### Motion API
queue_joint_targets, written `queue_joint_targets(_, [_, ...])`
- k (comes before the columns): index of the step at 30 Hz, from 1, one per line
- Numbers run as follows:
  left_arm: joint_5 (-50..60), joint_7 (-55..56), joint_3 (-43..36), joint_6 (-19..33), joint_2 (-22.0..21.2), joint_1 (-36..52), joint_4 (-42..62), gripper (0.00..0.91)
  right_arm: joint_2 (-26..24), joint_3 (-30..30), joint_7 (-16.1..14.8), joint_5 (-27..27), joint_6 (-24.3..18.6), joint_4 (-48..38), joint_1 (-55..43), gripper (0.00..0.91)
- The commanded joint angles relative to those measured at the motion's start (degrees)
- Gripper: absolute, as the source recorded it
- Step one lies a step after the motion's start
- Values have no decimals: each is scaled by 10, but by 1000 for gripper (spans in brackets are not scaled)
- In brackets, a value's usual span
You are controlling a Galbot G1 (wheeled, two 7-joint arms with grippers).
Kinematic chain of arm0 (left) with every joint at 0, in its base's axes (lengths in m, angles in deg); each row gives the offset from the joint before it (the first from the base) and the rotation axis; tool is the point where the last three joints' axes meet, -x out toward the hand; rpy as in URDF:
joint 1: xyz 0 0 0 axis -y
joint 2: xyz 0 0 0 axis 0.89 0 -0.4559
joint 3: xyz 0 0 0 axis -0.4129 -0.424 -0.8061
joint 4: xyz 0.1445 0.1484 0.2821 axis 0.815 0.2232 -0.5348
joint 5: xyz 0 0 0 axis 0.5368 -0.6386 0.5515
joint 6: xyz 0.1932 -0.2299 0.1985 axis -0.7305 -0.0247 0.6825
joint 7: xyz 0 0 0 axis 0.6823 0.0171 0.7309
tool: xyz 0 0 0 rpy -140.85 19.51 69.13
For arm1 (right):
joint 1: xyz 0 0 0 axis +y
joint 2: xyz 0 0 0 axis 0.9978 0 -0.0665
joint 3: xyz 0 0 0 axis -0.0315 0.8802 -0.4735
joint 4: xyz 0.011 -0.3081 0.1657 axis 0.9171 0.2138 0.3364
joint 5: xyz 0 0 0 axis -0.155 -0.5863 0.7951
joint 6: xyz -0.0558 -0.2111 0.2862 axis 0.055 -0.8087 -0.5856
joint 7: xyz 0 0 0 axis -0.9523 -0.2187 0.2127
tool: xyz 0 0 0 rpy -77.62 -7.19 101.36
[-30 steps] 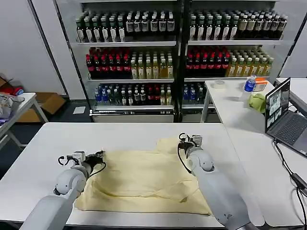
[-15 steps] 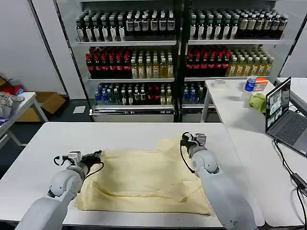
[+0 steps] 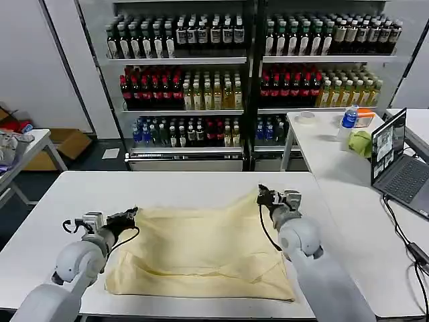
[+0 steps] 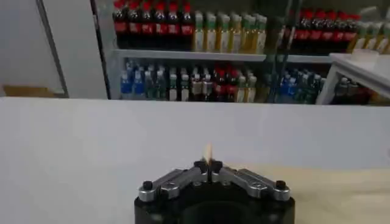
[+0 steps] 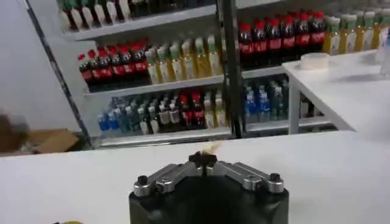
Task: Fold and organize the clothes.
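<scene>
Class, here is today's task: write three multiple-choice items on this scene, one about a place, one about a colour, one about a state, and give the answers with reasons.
1. Where does the open dark laptop stand?
A. On the side table at the robot's right
B. On the cloth
C. On a shelf

2. What colour is the thin soft T-shirt on the white table?
A. Grey
B. Pale yellow
C. Blue

3. How are the left gripper and right gripper set?
A. Both open above the table
B. One shut, one open
C. Both shut on the T-shirt's far corners

Answers: 1 A, it sits on the table right of the work table. 2 B, the spread cloth is cream-yellow. 3 C, each wrist view shows closed fingertips pinching a bit of yellow cloth.
</scene>
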Motion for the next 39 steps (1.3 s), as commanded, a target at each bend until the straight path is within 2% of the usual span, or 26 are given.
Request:
queue_joint_targets(1, [-4, -1, 47, -1, 14, -96, -97, 40, -38, -30, 0, -2, 6, 171, 134, 0])
queue_joint_targets(11, [-9, -13, 84, -14, 21, -157, -144, 40, -59, -96, -13, -7, 11, 253, 242, 0])
queue_joint_targets(21, [-11, -26, 118, -14, 31, -202, -159, 30, -60, -141, -16, -12, 11, 266, 299, 0])
queue_joint_targets(23, [-10, -26, 118, -14, 30, -205, -160, 30, -54, -139, -4, -24, 12, 259, 299, 0])
queue_joint_targets(25, [-10, -26, 118, -14, 28, -204, -160, 30, -44, -126, 22, -53, 24, 239, 289, 0])
queue_joint_targets(26, [-9, -25, 116, -14, 27, -201, -159, 30, -36, -119, 41, -69, 24, 223, 278, 81])
queue_joint_targets(27, [-8, -25, 114, -14, 25, -200, -158, 30, -32, -115, 47, -76, 24, 210, 272, 655])
queue_joint_targets(28, [-8, -25, 113, -14, 25, -199, -158, 30, -26, -108, 56, -82, 24, 195, 261, 907])
queue_joint_targets(30, [-5, -25, 109, -14, 23, -197, -156, 30, -10, -94, 71, -92, 23, 160, 232, 907])
queue_joint_targets(39, [5, -26, 93, -13, 15, -188, -146, 30, 29, -61, 91, -97, 22, 29, 134, 907])
